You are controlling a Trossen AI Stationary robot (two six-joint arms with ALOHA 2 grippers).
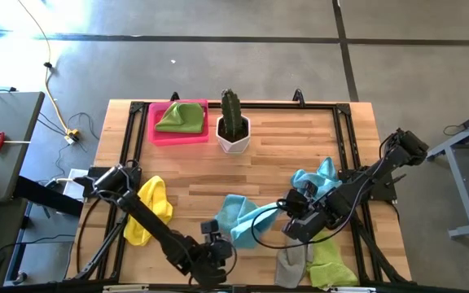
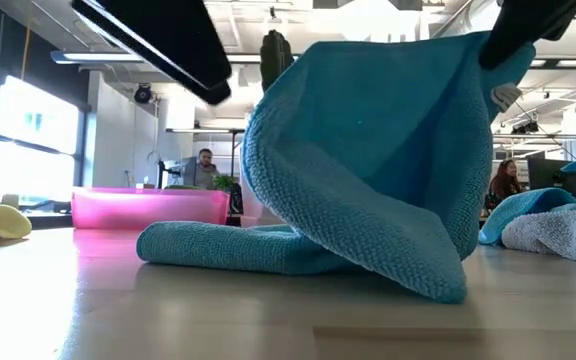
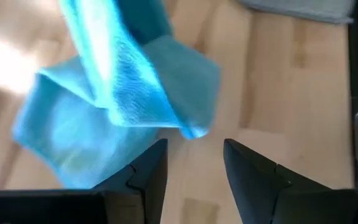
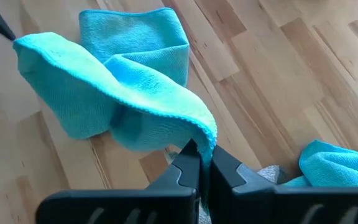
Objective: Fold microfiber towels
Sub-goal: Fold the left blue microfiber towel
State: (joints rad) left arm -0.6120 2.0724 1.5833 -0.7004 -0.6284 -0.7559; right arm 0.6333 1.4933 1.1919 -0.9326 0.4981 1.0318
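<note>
we have the right gripper [image 4: 199, 163] clenched on one edge of the light blue towel [image 1: 241, 218], lifting it off the tabletop [image 1: 300, 155] at lower centre of the high view while the rest trails on the wood. the left gripper [image 3: 194, 163] hovers just beside the towel with its jaws parted, grasping nothing. to fold well, we judge the raised edge should travel flat across onto the far edge, corners matched, while the left jaws pin the trailing part so it cannot slide.
</note>
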